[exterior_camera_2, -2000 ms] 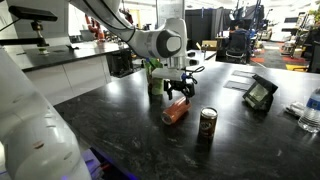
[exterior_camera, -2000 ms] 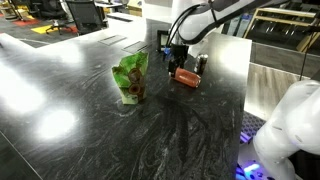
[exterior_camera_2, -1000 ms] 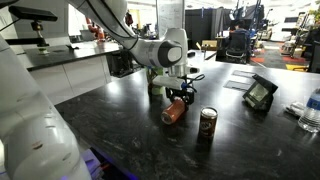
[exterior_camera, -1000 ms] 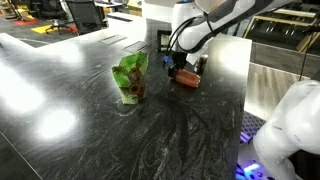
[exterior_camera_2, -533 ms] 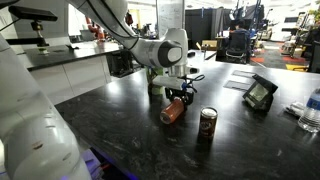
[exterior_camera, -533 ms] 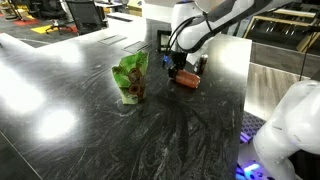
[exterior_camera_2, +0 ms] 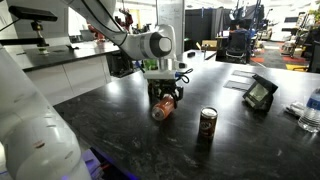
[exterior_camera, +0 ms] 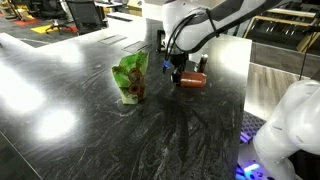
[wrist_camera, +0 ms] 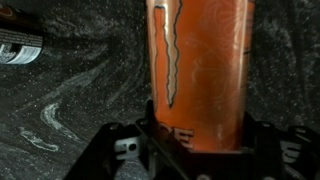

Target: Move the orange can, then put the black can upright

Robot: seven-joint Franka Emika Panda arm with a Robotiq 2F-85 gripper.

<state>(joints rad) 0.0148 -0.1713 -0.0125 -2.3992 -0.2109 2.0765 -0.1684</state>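
The orange can lies on its side on the dark tabletop, and also shows in an exterior view. My gripper is shut on it at one end, seen from above in an exterior view. In the wrist view the orange can fills the middle between my gripper's jaws. I cannot tell whether it rests on the table or hangs just above it. The black can stands upright to the side of the orange can, with its silvery top up. It partly shows behind my gripper.
A green snack bag stands mid-table, and shows behind the arm. A small tilted screen and a clear bottle are at the far side. A dark object lies at the wrist view's upper left.
My gripper has swung sideways with the orange can in it, carrying the can farther from the black can. The black can has not moved.
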